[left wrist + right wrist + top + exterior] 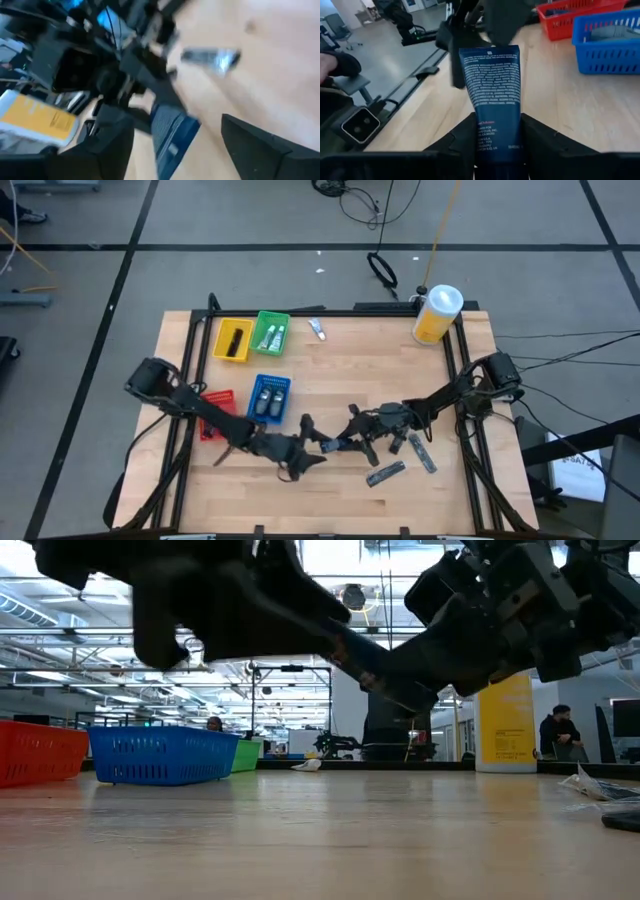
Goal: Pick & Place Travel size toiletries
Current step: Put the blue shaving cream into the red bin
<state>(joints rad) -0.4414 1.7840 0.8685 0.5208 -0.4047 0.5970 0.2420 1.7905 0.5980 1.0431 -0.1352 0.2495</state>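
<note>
A dark blue tube with white print (pixel 490 85) is in my right gripper (pixel 497 150), lifted above the table's near middle (pixel 335 446). My left gripper (pixel 314 444) faces it from the left, open. Its two fingers (pixel 112 145) stand on either side of the tube's far end (pixel 170 132); I cannot tell whether they touch it. Silver-grey tubes (pixel 385 473) (pixel 422 452) lie flat on the table near the right gripper, one of them also in the left wrist view (pixel 212 56). A small white tube (pixel 317 329) lies near the far edge. My right gripper pinches the dark blue tube between its two fingers at the end nearest the wrist (pixel 496 142). The fingers come level from the table's right and lie along the tube. The tube is lifted clear of the table and points toward my left gripper, printed face up.
A yellow tray (pixel 232 340) and a green tray (pixel 271 332) sit at the far left, with a blue tray (pixel 268 398) and a red tray (pixel 215 412) nearer. A yellow container with a white lid (pixel 436 314) stands at the far right corner. Bare wood lies between.
</note>
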